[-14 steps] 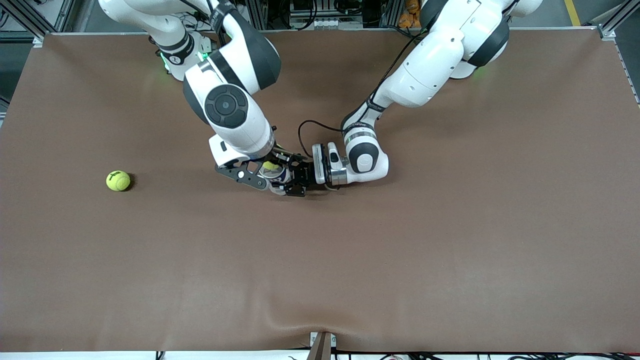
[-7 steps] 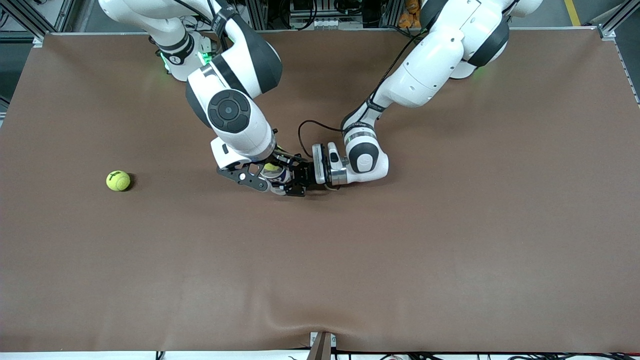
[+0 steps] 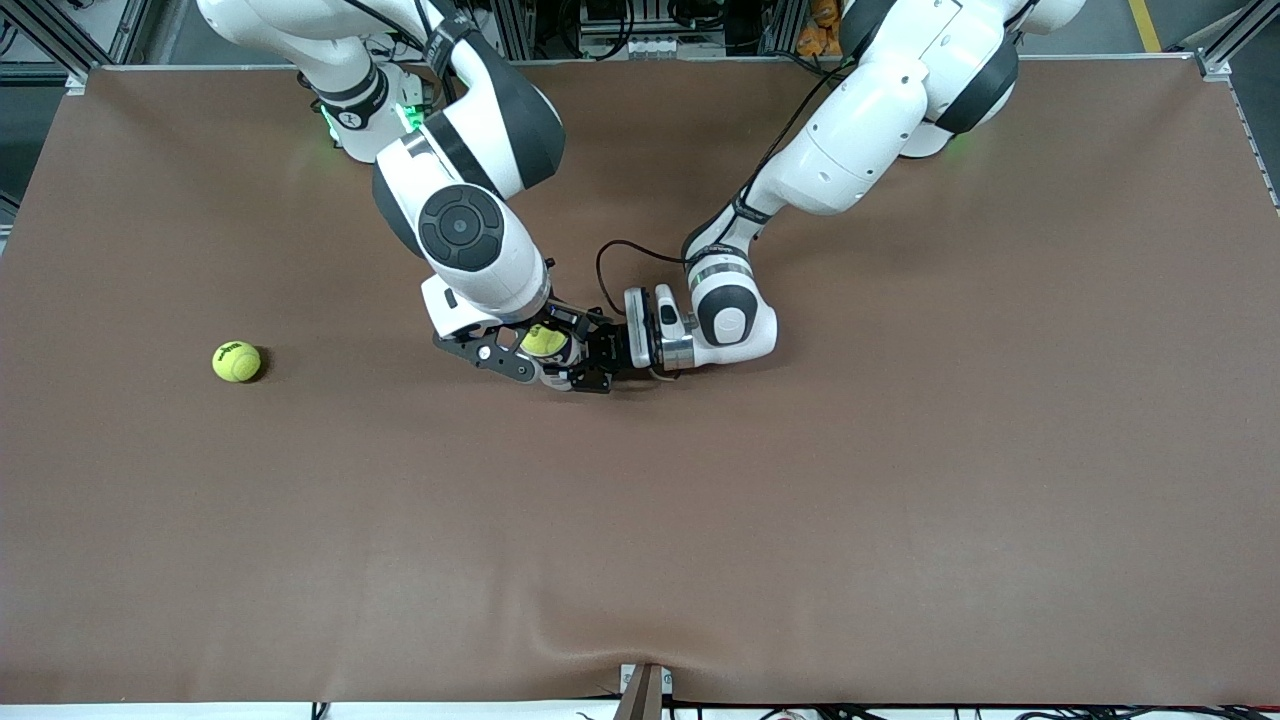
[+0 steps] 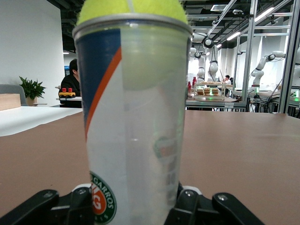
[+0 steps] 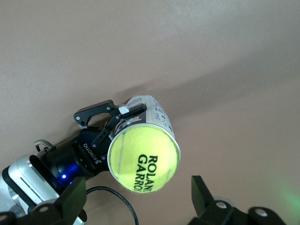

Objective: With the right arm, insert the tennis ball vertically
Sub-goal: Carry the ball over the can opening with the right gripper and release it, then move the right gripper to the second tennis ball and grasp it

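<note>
A clear tennis ball tube (image 3: 557, 366) with an orange and blue label stands upright on the brown table. My left gripper (image 3: 588, 362) is shut on its lower part, with one finger on each side of the tube (image 4: 133, 140). A yellow tennis ball (image 3: 544, 341) sits in the tube's open mouth and also shows in the left wrist view (image 4: 129, 9). In the right wrist view the ball (image 5: 143, 159) fills the tube's rim. My right gripper (image 5: 136, 197) hangs straight over it, open, with its fingers (image 5: 70, 197) clear of the ball on both sides.
A second tennis ball (image 3: 236, 361) lies alone on the table toward the right arm's end. A black cable (image 3: 610, 260) loops from the left wrist close to the tube. The brown mat (image 3: 800, 520) is bare nearer the front camera.
My right arm has shifted slightly toward the left arm's end. The ball has sunk a little and shows more plainly in the tube's mouth. The left arm has not moved.
</note>
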You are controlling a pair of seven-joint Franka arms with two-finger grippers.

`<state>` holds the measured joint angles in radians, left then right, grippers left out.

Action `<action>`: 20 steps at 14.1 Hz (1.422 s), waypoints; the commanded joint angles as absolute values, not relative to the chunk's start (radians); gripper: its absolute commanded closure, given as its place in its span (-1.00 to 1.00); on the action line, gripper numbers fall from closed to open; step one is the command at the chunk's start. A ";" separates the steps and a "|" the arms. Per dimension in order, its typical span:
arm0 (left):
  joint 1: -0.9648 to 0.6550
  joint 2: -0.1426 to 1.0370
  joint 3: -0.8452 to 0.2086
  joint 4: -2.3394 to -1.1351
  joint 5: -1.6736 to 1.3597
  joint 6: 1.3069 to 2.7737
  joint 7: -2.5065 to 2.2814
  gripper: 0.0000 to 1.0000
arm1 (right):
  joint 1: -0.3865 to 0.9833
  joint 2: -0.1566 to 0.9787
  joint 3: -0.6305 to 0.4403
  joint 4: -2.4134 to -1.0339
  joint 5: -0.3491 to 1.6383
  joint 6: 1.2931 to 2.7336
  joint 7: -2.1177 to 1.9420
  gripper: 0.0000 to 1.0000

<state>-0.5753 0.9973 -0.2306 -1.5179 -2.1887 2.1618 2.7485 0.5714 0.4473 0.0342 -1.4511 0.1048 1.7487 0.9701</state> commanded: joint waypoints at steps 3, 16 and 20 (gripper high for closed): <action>-0.580 1.008 -0.232 -1.532 -2.241 2.168 2.896 0.02 | 0.555 0.440 0.026 -1.430 0.104 1.735 0.968 -1.00; -0.583 1.003 -0.233 -1.534 -2.241 2.168 2.896 -0.25 | 0.096 0.397 0.008 -1.747 -0.175 1.633 0.482 -1.00; -0.584 1.005 -0.233 -1.534 -2.241 2.168 2.896 -0.26 | -0.176 0.426 0.011 -1.787 -0.172 1.784 0.039 -1.00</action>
<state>-0.5770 0.9973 -0.2303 -1.5190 -2.1898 2.1619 2.7516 -0.0304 0.4282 -0.0155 -1.7563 -0.1658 1.7195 0.2230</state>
